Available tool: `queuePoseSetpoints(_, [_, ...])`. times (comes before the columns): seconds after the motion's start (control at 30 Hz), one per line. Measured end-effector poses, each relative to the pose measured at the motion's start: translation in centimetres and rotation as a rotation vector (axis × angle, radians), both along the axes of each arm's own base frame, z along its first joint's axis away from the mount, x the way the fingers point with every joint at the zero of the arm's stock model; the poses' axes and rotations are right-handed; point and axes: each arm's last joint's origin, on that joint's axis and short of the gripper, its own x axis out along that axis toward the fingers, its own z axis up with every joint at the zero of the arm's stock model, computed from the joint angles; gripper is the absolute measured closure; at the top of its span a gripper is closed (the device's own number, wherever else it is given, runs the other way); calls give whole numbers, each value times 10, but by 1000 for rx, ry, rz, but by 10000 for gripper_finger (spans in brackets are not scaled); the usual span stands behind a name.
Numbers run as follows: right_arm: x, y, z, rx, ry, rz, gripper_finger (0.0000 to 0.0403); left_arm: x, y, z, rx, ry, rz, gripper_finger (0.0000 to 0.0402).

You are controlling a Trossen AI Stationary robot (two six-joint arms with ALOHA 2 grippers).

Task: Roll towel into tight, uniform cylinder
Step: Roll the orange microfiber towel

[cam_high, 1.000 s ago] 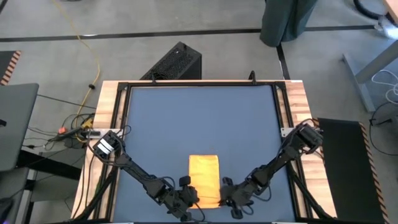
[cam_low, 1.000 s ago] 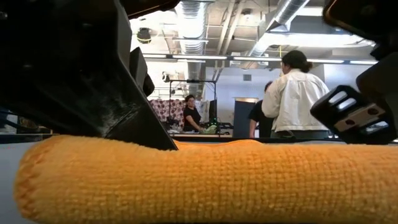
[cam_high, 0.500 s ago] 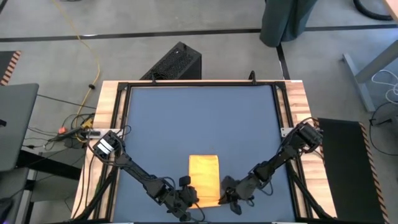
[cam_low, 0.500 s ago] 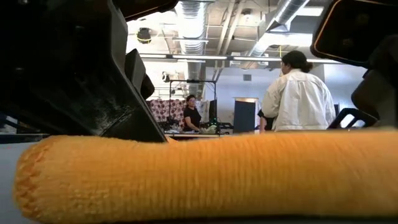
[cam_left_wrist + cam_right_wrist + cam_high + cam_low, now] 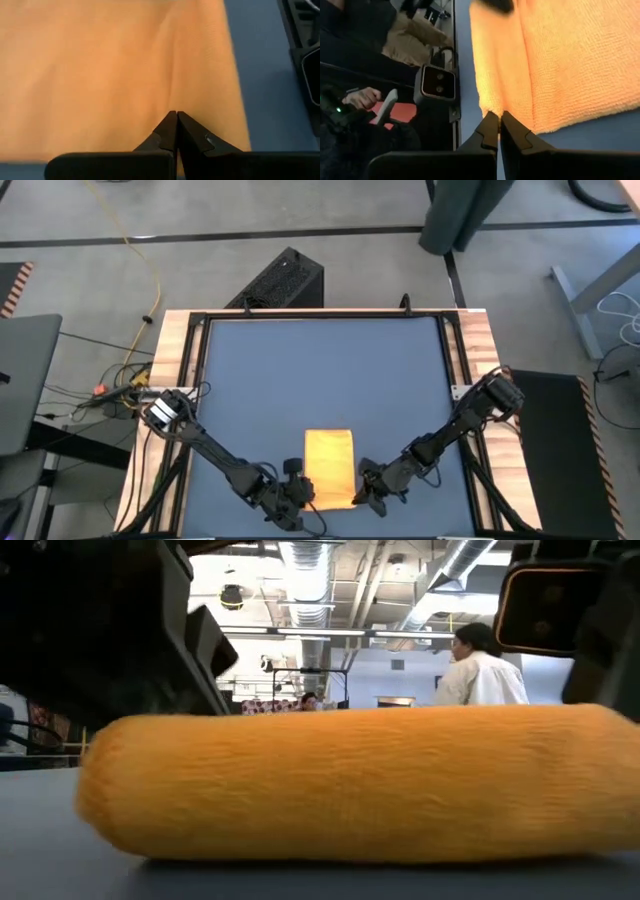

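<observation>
Lying open across the upper and middle frame in the high view: bare blue table (image 5: 320, 380), leaving wide passage. Crowding the bottom centre: towel (image 5: 329, 468), hemmed by left gripper (image 5: 302, 496) and right gripper (image 5: 362, 492) at its lower corners. Leaving narrow lanes at lower left and lower right.

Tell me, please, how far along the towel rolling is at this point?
Done: the yellow towel is folded into a narrow strip, and its near edge is curled into a first roll, seen in the low view. In hand: the left gripper and right gripper, both shut, sit at that rolled end. Left: most of the strip lies flat and unrolled.
</observation>
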Motion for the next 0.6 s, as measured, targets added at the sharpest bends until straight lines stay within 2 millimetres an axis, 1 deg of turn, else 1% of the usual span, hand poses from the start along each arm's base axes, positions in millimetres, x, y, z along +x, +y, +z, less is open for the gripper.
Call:
queuePoseSetpoints(0.1, [-1, -1, -2, 3, 33, -1, 380, -2, 3, 11, 23, -21, 17, 402])
queuePoseSetpoints(0.27, [0, -3, -3, 4, 42, -6, 380, -2, 4, 30, 59, -108, 31, 402])
queuePoseSetpoints(0.4, [0, -4, -4, 9, 65, -13, 380, 5, -2, 43, 37, -230, -37, 401])
queuePoseSetpoints(0.5, [1, -6, -5, 12, 76, -25, 380, 10, -7, 44, -15, -274, -120, 402])
queuePoseSetpoints(0.6, [2, -8, -5, 18, 86, -37, 380, 12, -7, 32, 6, -244, -130, 402])
